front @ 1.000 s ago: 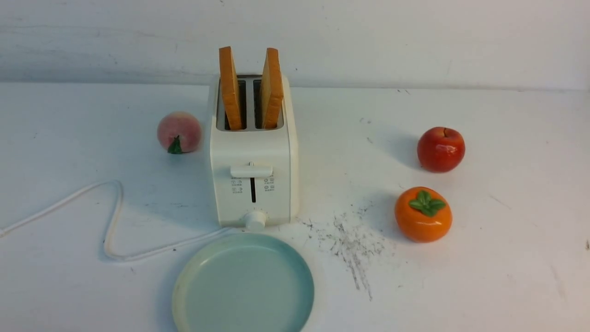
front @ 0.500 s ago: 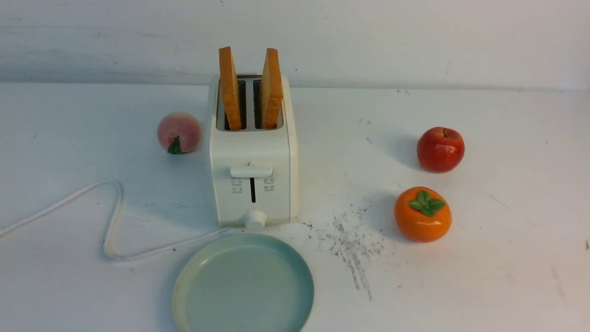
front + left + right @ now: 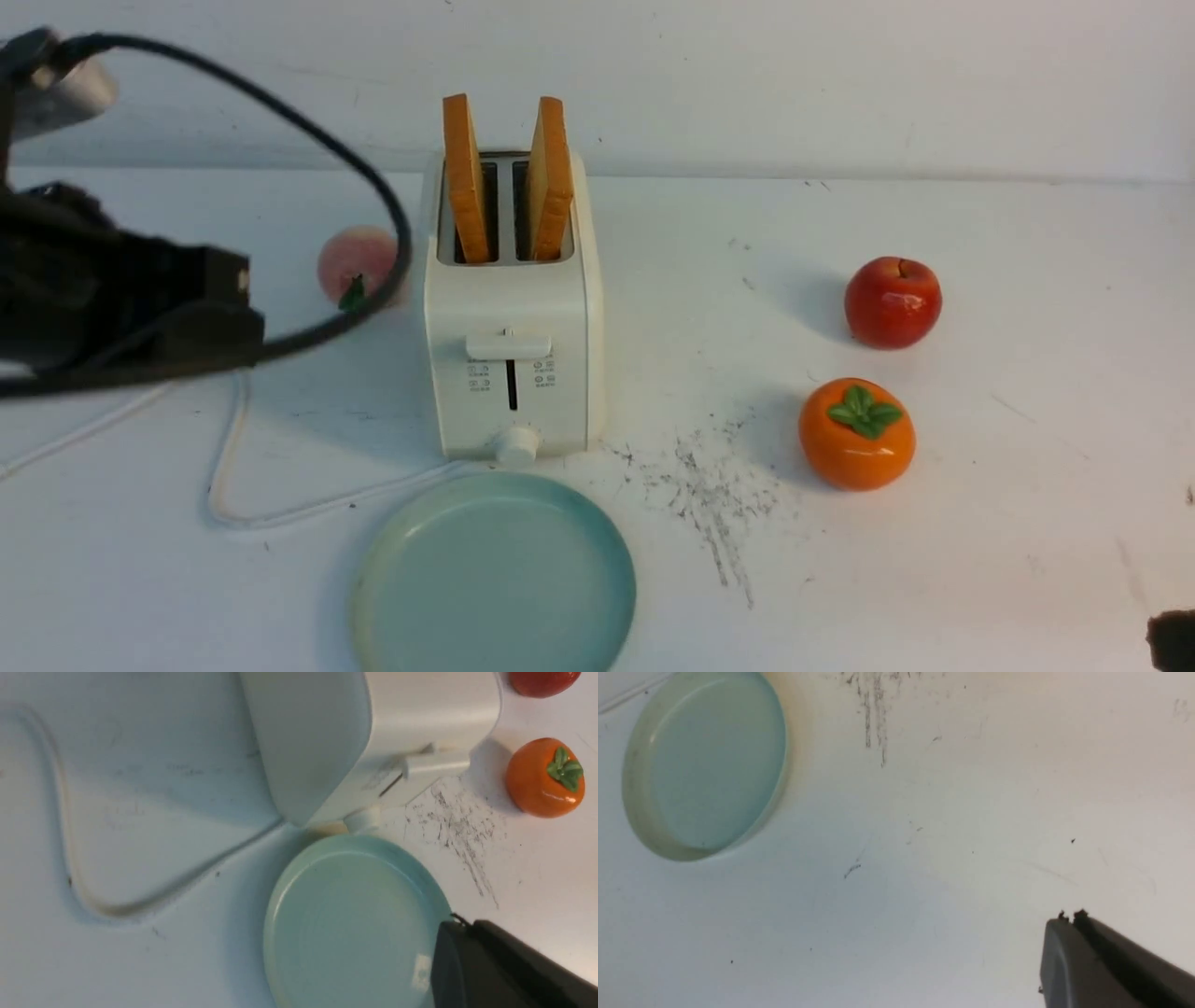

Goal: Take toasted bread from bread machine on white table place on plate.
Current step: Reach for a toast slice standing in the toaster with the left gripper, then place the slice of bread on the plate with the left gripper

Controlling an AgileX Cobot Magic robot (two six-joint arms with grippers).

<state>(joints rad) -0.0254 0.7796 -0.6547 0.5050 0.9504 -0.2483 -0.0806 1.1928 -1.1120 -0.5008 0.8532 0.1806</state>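
Two slices of toasted bread (image 3: 465, 177) (image 3: 551, 177) stand upright in the slots of the cream-white bread machine (image 3: 512, 317) on the white table (image 3: 980, 560). The pale blue-green plate (image 3: 495, 579) lies bare just in front of it. My left arm (image 3: 121, 299) reaches in from the left, level with the toaster's side and apart from it. In its wrist view the left gripper (image 3: 460, 924) is shut on nothing, hovering over the plate's (image 3: 350, 924) edge. The right gripper (image 3: 1069, 917) is shut and holds nothing above bare table, and shows as a dark corner (image 3: 1172, 639) at the bottom right.
A peach (image 3: 362, 266) sits left of the toaster, partly behind my arm's black cable (image 3: 373, 177). An apple (image 3: 892, 301) and an orange persimmon (image 3: 856, 434) sit to the right. The white cord (image 3: 229, 448) loops at front left. Dark scratch marks (image 3: 714, 495) lie beside the plate.
My left arm has come into the front view from the left, and the tip of the right gripper now shows at the bottom right corner. The bread, toaster and plate have not moved.
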